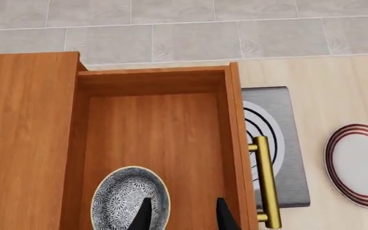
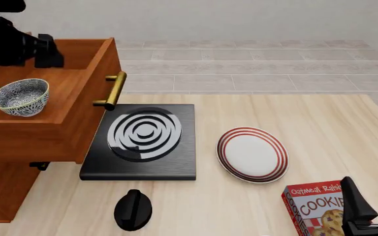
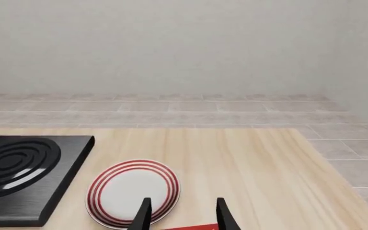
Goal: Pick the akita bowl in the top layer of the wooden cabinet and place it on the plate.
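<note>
At the far left of the front view stands the wooden cabinet [image 2: 5, 191], its top layer [image 2: 77, 118] pulled out over the bench [image 2: 320, 128] with the brass handle [image 2: 112, 90] facing right. The akita bowl [image 2: 20, 97] sits upright on the drawer floor, towards the near left part of it, clear of the walls. The left arm hangs above the back of the open drawer, and its wrist camera looks straight down into it: the left pincer [image 1: 180, 215] is parted with nothing between its fingers, one finger [image 1: 143, 215] overlapping the bowl's rim in that view, though whether it touches cannot be told. Just right of the drawer front lies a black slab [image 2: 175, 164] with grey-white rings, and near its front edge a black knob [image 2: 133, 210]. Further right, apart from the slab, rests the plate [image 2: 252, 154], bare. At the near right corner stands a red cookie box [image 2: 314, 209], and beside it the right pincer [image 2: 375, 197], low near the bench, fingers spread and holding nothing.
</note>
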Robot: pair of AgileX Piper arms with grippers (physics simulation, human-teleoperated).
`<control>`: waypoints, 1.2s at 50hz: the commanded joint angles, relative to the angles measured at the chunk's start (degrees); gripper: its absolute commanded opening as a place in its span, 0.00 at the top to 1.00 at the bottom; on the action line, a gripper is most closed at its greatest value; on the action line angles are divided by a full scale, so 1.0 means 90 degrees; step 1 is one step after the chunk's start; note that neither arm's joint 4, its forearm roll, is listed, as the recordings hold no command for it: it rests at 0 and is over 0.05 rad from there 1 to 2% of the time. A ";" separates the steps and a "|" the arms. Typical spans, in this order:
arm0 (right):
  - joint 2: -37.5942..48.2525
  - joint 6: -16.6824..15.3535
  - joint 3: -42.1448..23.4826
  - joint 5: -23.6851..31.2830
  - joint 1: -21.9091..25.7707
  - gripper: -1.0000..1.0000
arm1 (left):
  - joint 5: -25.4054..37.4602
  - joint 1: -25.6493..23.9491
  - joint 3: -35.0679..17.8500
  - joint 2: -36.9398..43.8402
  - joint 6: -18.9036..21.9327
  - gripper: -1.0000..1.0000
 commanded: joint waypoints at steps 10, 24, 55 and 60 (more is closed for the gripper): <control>-0.0016 0.0004 -0.0001 0.0018 0.0006 0.00 | -0.0105 0.0278 0.0468 0.0016 0.0075 0.00; -0.0031 -0.0035 -0.0004 0.0047 0.0013 0.00 | -0.0231 0.0312 0.0796 0.0061 -0.0012 0.00; 0.0111 -0.0042 0.0008 -0.0093 0.0013 0.00 | -0.0649 0.0315 0.1431 0.0155 -0.0061 0.00; 0.0112 -0.0039 0.0009 -0.0094 0.0014 0.00 | -0.0712 0.0284 0.1533 0.0134 -0.0055 0.00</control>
